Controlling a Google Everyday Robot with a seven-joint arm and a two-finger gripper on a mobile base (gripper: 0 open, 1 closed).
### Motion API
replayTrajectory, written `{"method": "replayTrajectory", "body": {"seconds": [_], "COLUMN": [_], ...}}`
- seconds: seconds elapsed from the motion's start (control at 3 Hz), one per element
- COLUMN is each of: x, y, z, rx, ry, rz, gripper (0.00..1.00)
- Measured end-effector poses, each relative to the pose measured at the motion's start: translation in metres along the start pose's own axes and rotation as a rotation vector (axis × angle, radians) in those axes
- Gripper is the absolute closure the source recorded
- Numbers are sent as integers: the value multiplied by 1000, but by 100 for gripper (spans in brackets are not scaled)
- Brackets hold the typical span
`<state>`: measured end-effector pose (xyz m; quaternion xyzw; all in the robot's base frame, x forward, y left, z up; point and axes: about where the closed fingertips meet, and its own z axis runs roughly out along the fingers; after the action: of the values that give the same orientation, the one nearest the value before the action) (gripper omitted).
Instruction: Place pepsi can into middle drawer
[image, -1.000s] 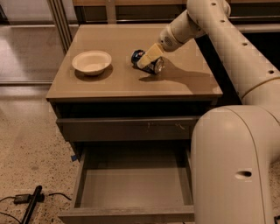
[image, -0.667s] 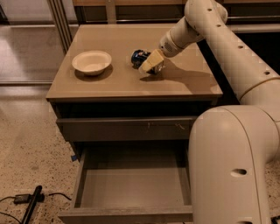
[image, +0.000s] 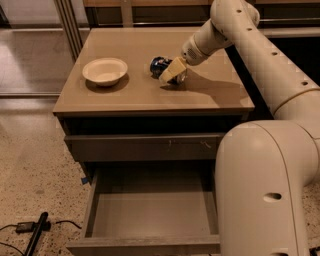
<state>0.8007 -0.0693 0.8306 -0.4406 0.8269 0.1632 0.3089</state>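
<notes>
The pepsi can (image: 159, 64), dark blue with silver ends, lies on its side on the tan cabinet top (image: 150, 95), right of centre. My gripper (image: 172, 73) reaches down from the upper right and sits right at the can's right end, covering part of it and touching or nearly touching it. The middle drawer (image: 150, 210) is pulled open below, at the front of the cabinet. Its grey floor is bare and its plain front edge is at the bottom of the view.
A white bowl (image: 104, 71) stands on the cabinet top, left of the can. A closed grey drawer front with small pale scuffs (image: 145, 147) is above the open drawer. My arm's large pale body (image: 260, 190) fills the right side. Cables and a dark bar (image: 35, 232) lie on the speckled floor at left.
My gripper has shifted slightly down and closer onto the can. The can, the bowl and the drawer have not moved.
</notes>
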Motion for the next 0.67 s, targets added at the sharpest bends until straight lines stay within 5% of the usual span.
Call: {"method": "replayTrajectory", "body": {"seconds": [0.67], "x": [0], "y": [0], "z": [0], "rx": [0], "ry": [0], "rz": [0], "gripper": [65]}}
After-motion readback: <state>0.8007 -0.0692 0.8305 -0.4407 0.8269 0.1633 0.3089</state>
